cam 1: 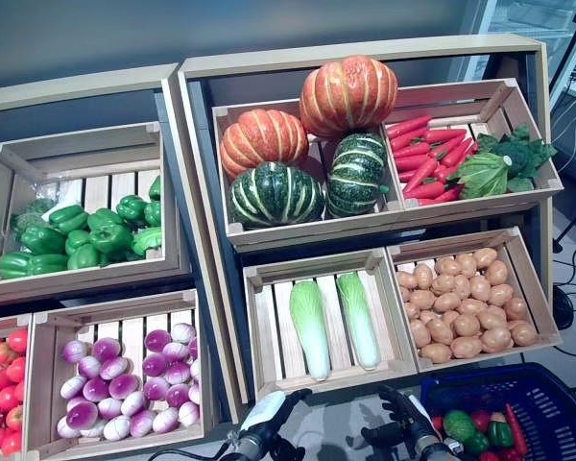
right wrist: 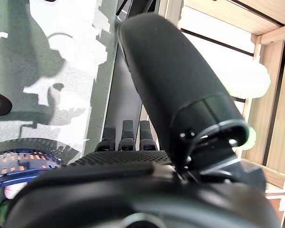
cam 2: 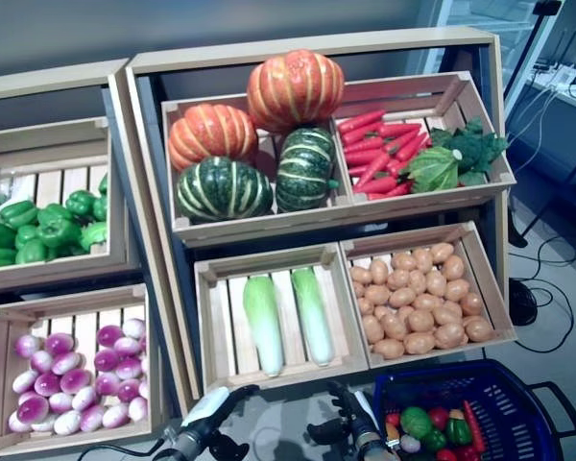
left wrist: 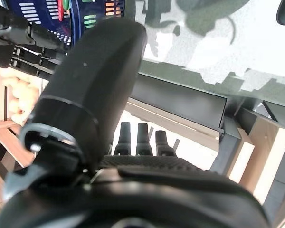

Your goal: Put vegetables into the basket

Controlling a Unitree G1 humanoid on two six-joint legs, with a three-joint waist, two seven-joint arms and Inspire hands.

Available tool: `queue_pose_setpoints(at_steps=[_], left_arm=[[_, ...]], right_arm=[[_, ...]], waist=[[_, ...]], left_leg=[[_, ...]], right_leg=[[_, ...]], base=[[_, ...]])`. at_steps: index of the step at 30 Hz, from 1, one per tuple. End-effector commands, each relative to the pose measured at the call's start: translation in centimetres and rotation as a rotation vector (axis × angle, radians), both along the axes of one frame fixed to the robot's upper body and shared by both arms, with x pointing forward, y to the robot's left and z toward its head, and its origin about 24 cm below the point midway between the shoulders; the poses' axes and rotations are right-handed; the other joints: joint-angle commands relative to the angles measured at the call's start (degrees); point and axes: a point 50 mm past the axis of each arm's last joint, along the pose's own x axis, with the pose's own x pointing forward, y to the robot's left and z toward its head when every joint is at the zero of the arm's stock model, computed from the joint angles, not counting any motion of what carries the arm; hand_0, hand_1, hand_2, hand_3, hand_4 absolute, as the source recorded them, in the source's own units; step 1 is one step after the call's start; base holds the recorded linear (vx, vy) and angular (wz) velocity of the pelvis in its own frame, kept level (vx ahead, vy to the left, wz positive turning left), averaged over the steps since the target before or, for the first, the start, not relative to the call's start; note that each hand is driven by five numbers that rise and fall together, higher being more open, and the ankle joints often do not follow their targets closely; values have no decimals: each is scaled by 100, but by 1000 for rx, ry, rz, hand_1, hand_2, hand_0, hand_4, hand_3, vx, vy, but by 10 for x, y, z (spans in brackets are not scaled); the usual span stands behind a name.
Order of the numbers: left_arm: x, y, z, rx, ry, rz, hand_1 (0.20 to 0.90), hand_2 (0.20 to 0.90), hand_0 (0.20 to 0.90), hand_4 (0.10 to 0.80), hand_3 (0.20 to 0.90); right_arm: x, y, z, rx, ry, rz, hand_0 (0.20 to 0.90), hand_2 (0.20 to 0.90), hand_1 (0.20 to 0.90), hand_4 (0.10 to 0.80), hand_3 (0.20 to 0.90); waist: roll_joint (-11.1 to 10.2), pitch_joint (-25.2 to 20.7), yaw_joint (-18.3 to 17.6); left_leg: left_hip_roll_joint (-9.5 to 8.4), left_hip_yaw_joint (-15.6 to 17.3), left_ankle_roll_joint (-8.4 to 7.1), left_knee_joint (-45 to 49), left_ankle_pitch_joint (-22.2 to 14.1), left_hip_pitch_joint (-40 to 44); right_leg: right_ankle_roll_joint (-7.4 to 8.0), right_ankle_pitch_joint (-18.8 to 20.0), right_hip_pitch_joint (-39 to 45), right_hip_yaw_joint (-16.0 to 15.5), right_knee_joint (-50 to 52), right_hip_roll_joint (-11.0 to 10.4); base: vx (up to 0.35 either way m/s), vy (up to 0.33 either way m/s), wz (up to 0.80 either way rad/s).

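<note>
The blue basket (cam 2: 518, 408), at the stand's lower right corner, already holds several vegetables. Two cabbages (cam 1: 332, 322) lie in the lower middle crate (cam 1: 264, 331); four pumpkins (cam 1: 307, 139) fill the crate above. Left hand (cam 1: 269, 418) and right hand (cam 1: 403, 413) hover below, fingers straight, holding nothing.

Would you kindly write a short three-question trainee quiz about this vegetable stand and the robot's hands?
1. True or false: the blue basket is empty.
2. Which crate sits directly left of the potatoes? A) green peppers B) two cabbages C) carrots
3. Fill in: both the left hand and the right hand hold ____.

Key: 1. False; it already holds several vegetables. 2. B, the two cabbages. 3. Nothing; the fingers of both are straight in the wrist views.
</note>
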Motion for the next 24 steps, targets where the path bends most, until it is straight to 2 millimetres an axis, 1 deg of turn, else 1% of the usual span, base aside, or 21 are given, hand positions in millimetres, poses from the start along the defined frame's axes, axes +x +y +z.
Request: queue_pose_setpoints(at_steps=[1,6,9,10,12,20,24], left_arm=[[47,1,21,-32,-147,-12,900,900,900,800,900],[46,1,19,-28,-131,-8,900,900,900,800,900],[40,-1,13,-54,-3,-27,900,900,900,800,900],[37,-3,10,-85,64,-38,900,900,900,800,900],[34,-4,8,-92,95,-41,900,900,900,800,900],[36,-1,9,-67,50,-27,900,900,900,800,900],[37,0,10,-11,-12,-48,900,900,900,800,900]], right_arm=[[48,13,19,71,-154,-5,900,900,900,800,900],[47,11,19,66,-148,-23,900,900,900,800,900],[46,13,18,76,-141,-27,900,900,900,800,900],[46,13,17,73,-137,-33,900,900,900,800,900],[47,13,17,73,-134,-43,900,900,900,800,900],[41,10,13,108,-99,-90,900,900,900,800,900],[41,9,14,98,-108,-104,900,900,900,800,900]], waist=[[-325,72,-31],[-334,50,-47],[-330,42,-59],[-324,47,-70],[-311,46,-80],[-285,33,-84],[-275,19,-72]], left_leg=[[-435,258,173,14,-491,255],[-425,306,181,15,-507,300],[-428,322,183,18,-510,309],[-426,333,182,18,-511,316],[-417,354,185,16,-520,334],[-409,356,186,18,-507,335],[-407,342,182,14,-505,339]], right_leg=[[-125,-83,127,348,84,135],[-136,-95,146,370,97,155],[-134,-93,149,388,96,162],[-134,-94,151,392,99,161],[-131,-100,159,388,96,159],[-145,-110,172,386,87,170],[-150,-112,183,375,77,175]], base=[[0,0,0],[18,-5,-4],[7,-4,-1],[0,0,0],[10,-3,-2],[7,-3,-2],[0,0,0]])
